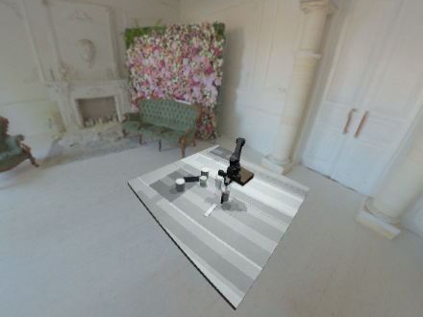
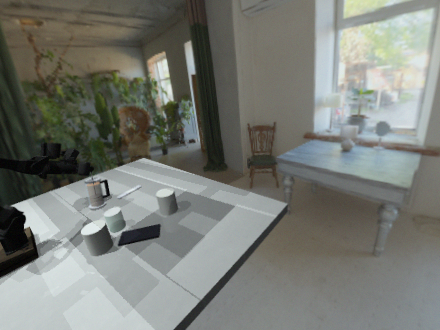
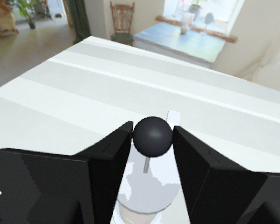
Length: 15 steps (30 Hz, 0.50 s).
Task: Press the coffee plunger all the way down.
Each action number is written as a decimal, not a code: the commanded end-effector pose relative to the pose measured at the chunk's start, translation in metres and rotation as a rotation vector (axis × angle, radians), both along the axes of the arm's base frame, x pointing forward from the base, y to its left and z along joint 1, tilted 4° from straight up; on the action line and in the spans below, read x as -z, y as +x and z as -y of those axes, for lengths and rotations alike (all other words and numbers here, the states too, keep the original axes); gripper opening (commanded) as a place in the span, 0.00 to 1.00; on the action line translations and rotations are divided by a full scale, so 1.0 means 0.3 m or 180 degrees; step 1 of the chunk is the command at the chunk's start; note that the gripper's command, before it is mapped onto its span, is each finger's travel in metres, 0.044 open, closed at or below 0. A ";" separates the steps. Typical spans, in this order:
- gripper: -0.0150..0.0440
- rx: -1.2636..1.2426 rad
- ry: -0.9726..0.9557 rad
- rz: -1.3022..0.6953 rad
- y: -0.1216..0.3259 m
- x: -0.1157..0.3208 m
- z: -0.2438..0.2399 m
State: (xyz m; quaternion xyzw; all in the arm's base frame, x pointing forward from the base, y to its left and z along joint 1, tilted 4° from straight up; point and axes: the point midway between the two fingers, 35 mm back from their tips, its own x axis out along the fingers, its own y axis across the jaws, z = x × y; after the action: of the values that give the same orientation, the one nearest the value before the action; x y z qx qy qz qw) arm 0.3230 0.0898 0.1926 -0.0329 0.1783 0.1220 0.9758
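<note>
We have our gripper [image 3: 152, 145] pinched on the plunger knob [image 3: 152, 136], the dark round ball at the top of the coffee press [image 2: 96, 192]. In the wrist view each black finger [image 3: 114, 155] presses against one side of the ball, with the thin rod [image 3: 146, 165] running straight down from it into the lid below us.

The press stands upright on the striped table [image 2: 210, 228], directly beneath our gripper, so its long axis is vertical and in line with the rod. In the exterior view its dark handle [image 2: 106, 187] sticks out to the side, toward the right of that picture. The knob sits close above the lid.

Just past the press, on the far side from our arm's base, lies a small white stick-like object [image 2: 129, 191], flat on the table and apart from the press. Off to the handle side stands 1 grey cylinder [image 2: 166, 201]. Nearer to our base than the press are a pale green cylinder [image 2: 114, 219] and a larger grey cylinder [image 2: 96, 237], near each other, with a flat dark slab [image 2: 139, 234] lying beside them. All 3 cylinders stand upright and well apart from the press.

Nothing touches the press but our fingers on the knob, and nothing lies between the gripper and the lid.
</note>
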 end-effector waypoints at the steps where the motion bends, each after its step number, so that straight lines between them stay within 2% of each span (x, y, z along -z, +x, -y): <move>1: 0.47 -0.0009 -0.0088 -0.0229 -0.003 0.096 0.003; 15: 0.47 -0.0009 -0.0088 -0.0227 0.024 0.086 -0.003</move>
State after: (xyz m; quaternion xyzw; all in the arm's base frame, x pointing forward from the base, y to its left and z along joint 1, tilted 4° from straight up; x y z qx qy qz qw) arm 0.3307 0.0911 0.1800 -0.0347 0.1935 0.1219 0.9729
